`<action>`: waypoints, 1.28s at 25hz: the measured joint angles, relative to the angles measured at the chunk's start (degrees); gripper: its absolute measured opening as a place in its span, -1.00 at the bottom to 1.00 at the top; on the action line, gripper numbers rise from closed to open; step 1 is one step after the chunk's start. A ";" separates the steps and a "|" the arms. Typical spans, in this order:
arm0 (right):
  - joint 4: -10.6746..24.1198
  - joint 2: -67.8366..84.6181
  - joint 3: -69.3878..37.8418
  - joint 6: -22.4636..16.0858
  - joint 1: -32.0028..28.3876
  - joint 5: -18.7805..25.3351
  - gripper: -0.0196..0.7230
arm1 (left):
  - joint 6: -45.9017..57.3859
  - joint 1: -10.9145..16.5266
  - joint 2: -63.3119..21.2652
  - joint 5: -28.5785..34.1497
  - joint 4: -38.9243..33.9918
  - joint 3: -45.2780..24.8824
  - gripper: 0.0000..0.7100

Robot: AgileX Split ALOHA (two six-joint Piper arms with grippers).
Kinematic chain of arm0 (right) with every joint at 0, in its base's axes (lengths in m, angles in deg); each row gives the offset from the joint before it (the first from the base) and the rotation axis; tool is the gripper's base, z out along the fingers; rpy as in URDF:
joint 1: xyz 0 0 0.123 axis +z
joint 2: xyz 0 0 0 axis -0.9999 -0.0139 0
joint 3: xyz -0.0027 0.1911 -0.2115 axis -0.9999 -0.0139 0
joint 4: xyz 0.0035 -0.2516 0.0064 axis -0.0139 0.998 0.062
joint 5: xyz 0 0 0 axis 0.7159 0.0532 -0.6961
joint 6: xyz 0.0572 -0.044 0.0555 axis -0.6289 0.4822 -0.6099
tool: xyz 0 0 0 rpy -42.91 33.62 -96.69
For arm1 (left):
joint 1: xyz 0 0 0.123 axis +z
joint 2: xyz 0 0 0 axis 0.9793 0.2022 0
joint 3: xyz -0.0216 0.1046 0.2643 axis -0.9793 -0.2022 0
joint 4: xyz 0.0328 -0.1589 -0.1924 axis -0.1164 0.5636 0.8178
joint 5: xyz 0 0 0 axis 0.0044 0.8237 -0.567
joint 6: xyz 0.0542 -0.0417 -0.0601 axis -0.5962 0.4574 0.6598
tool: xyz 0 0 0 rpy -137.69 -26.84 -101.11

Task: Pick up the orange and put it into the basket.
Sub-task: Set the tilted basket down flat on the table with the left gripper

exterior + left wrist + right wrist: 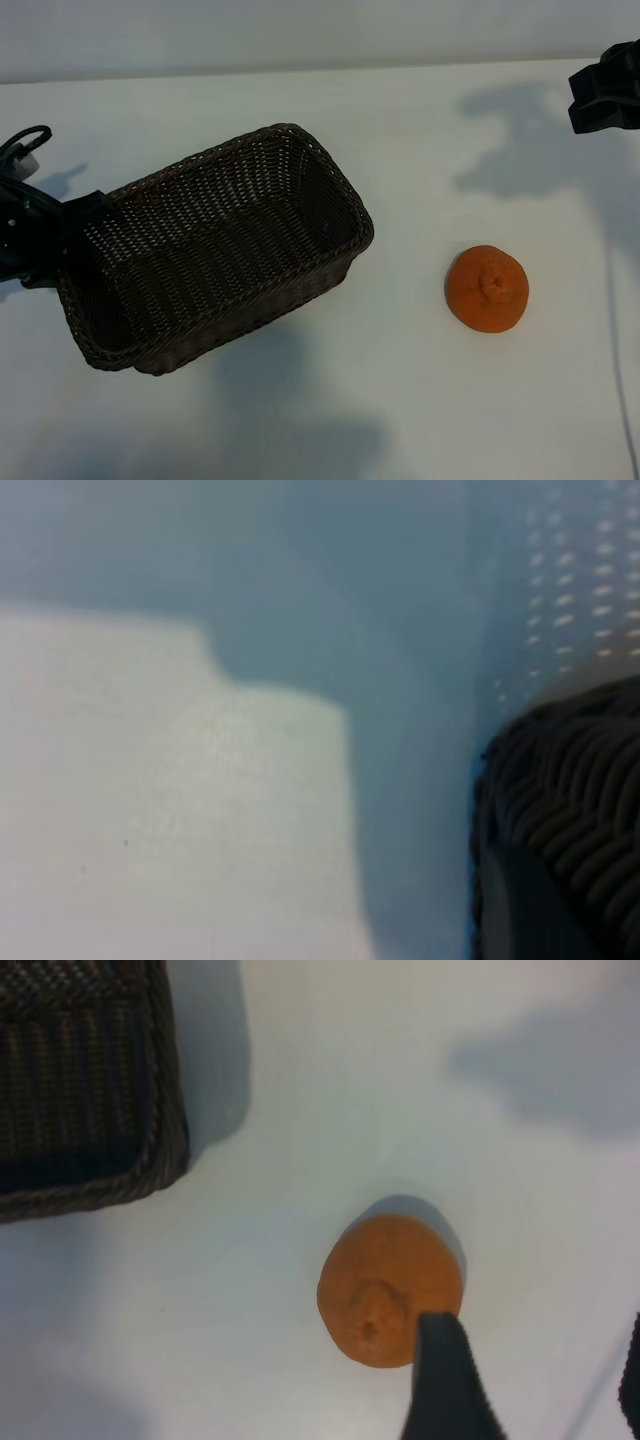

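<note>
The orange (pixel 487 288) lies alone on the white table, right of centre, stem dimple up. To its left stands the dark brown woven basket (pixel 215 245), with nothing in it. My left gripper (pixel 70 225) is at the basket's left end, right against the rim; the left wrist view shows only a corner of the basket's weave (pixel 570 780) close up. My right gripper (pixel 605 90) hangs high at the far right, above and behind the orange. In the right wrist view it (pixel 537 1350) stands open, one finger (pixel 445 1380) overlapping the edge of the orange (pixel 385 1285), with nothing between the jaws.
The white table (pixel 400 400) spreads around both things, with arm shadows falling on it. A thin shadow (pixel 618 340) runs down the right edge. A pale wall bounds the table's far side.
</note>
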 joint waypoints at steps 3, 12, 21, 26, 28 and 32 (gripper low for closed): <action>0.00 0.00 0.00 0.00 0.00 0.00 0.19 | -0.36 0.00 -0.06 0.99 0.97 0.00 -0.50; 0.00 0.00 0.00 0.00 0.00 0.00 0.19 | -2.27 0.00 -5.42 10.19 1.57 5.06 -0.50; -0.05 0.00 0.00 0.00 0.00 0.00 0.19 | -2.27 0.00 -11.83 20.05 1.35 12.65 -0.50; -0.05 0.00 0.00 0.00 0.00 0.00 0.19 | -8.11 0.00 -12.15 21.07 1.24 12.65 -0.50; -0.05 0.00 0.00 0.00 0.00 0.00 0.19 | -10.99 0.00 -12.15 20.95 1.24 12.65 -0.50; -0.05 0.00 0.00 0.00 0.00 0.00 0.19 | -15.66 0.00 -12.15 18.91 1.24 12.65 -0.50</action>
